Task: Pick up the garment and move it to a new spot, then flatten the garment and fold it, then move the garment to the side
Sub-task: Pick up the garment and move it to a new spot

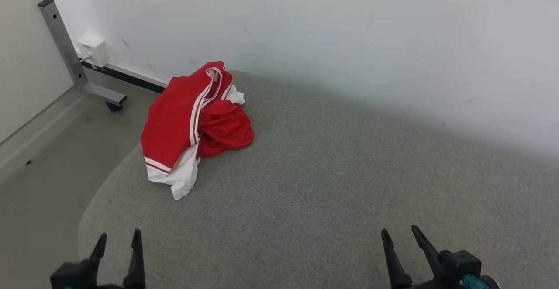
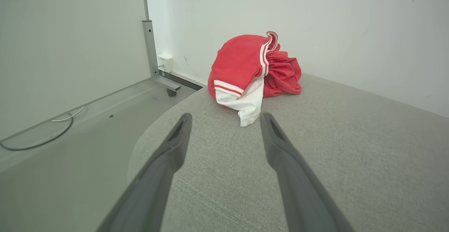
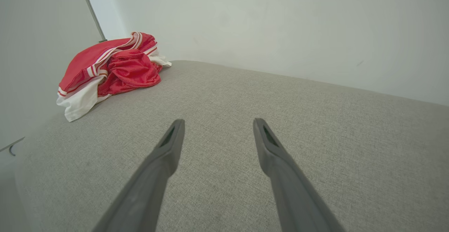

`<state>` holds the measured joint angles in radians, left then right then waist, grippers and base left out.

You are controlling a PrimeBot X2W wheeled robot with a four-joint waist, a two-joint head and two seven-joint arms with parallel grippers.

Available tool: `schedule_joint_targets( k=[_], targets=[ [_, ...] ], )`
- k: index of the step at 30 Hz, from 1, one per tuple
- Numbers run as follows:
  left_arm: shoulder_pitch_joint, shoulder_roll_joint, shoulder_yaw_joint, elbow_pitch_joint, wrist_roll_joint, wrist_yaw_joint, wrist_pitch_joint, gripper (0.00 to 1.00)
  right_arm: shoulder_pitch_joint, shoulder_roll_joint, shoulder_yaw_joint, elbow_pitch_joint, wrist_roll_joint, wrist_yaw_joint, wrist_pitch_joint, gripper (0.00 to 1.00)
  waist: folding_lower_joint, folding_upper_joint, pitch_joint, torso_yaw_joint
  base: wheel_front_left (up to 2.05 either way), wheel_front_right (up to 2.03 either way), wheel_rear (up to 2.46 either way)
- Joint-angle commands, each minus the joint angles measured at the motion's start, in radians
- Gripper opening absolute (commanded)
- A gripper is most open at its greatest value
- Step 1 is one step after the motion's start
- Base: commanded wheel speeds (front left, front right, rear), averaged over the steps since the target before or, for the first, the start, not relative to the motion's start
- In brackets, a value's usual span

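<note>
Garment [image 1: 192, 123] first: red with white stripes and white trim, sitting in a crumpled heap at about ten o'clock on the grey cushion [image 1: 327, 184]. It is right by the cushion's far-left edge and close to the wall [image 1: 349, 27]. One white flap spills out of the pile toward six o'clock. The rest is bunched on itself, with no sleeve or hem laid out flat.

Down at seven o'clock in the head view is the left gripper [image 1: 120, 234], jaws spread wide with nothing between them. At five o'clock the right gripper [image 1: 399, 231] is the same: wide apart and empty. Both are well apart from the cloth, with bare cushion between them and it. From the left wrist view the heap sits dead ahead at twelve o'clock, just past the fingertips. From the right wrist view it's off at ten o'clock, farther away.

By my reading, we're at the very start. The garment hasn't been picked up, carried to a new spot, smoothed, folded or set aside, so every stage is still to do. The left arm looks better placed for the first reach. Off the cushion at nine o'clock there's floor [image 1: 52, 158], a metal leg [image 1: 65, 49] and a socket box [image 1: 92, 49].
</note>
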<state>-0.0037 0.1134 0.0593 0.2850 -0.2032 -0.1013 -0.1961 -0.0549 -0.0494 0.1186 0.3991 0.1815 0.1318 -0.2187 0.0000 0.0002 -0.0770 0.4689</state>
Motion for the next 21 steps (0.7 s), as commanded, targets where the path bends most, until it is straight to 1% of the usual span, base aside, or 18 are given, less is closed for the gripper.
schedule_joint_targets(
  k=[1, 4, 5, 7, 9, 10, 12, 15, 16, 19, 21],
  targets=[
    [-0.063, 0.024, -0.007, 0.010, -0.040, -0.013, 0.055, 1.00, 0.001, -0.002, 0.003, -0.015, -0.018, -0.002, 0.010, 1.00, 0.0000, -0.0002, 0.035, -0.025, 0.00, 0.00, 0.00],
    [-0.159, 0.058, -0.003, 0.025, -0.106, -0.022, 0.136, 1.00, -0.043, -0.002, 0.014, -0.051, -0.048, -0.002, 0.034, 1.00, 0.0000, -0.0002, 0.110, -0.079, 0.00, 0.00, 0.00],
    [-0.159, 0.058, -0.003, 0.025, -0.106, -0.022, 0.136, 1.00, -0.043, -0.002, 0.014, -0.051, -0.048, -0.002, 0.034, 1.00, 0.0000, -0.0002, 0.110, -0.079, 0.00, 0.00, 0.00],
    [-0.226, 0.083, 0.000, 0.030, -0.181, -0.028, 0.187, 1.00, -0.071, -0.002, 0.026, -0.078, -0.064, -0.002, 0.051, 1.00, 0.0000, -0.0002, 0.166, -0.125, 0.00, 0.00, 0.00],
    [-0.280, 0.126, -0.011, 0.042, -0.266, -0.028, 0.256, 1.00, -0.101, -0.002, 0.042, -0.104, -0.078, -0.002, 0.065, 1.00, 0.0000, -0.0002, 0.223, -0.174, 0.00, 0.00, 0.00],
    [-0.316, 0.141, 0.005, 0.043, -0.328, -0.028, 0.283, 1.00, -0.119, -0.002, 0.046, -0.120, -0.086, -0.002, 0.070, 1.00, 0.0000, -0.0002, 0.252, -0.197, 0.00, 0.00, 0.00],
    [-0.365, 0.197, 0.027, 0.056, -0.411, -0.029, 0.343, 1.00, -0.148, -0.003, 0.056, -0.146, -0.101, -0.002, 0.082, 1.00, 0.0000, -0.0002, 0.307, -0.241, 0.00, 0.00, 0.00],
    [-0.432, 0.225, 0.107, 0.067, -0.609, -0.029, 0.454, 1.00, -0.180, -0.002, 0.072, -0.180, -0.108, -0.002, 0.092, 1.00, 0.0000, -0.0002, 0.382, -0.308, 0.00, 0.00, 0.00],
    [-0.449, 0.252, 0.131, 0.059, -0.656, -0.029, 0.494, 1.00, -0.192, -0.002, 0.080, -0.190, -0.108, -0.002, 0.094, 1.00, 0.0000, -0.0002, 0.406, -0.334, 0.00, 0.00, 0.00],
    [-0.475, 0.322, 0.191, 0.034, -0.769, -0.026, 0.612, 1.00, -0.220, -0.002, 0.084, -0.219, -0.103, -0.002, 0.089, 1.00, 0.0000, -0.0002, 0.471, -0.392, 0.00, 0.00, 0.00],
    [-0.513, 0.365, 0.232, 0.031, -0.805, -0.009, 0.648, 1.00, -0.228, -0.002, 0.080, -0.234, -0.094, -0.002, 0.083, 1.00, 0.0000, -0.0002, 0.509, -0.424, 0.00, 0.00, 0.00]
  ],
)
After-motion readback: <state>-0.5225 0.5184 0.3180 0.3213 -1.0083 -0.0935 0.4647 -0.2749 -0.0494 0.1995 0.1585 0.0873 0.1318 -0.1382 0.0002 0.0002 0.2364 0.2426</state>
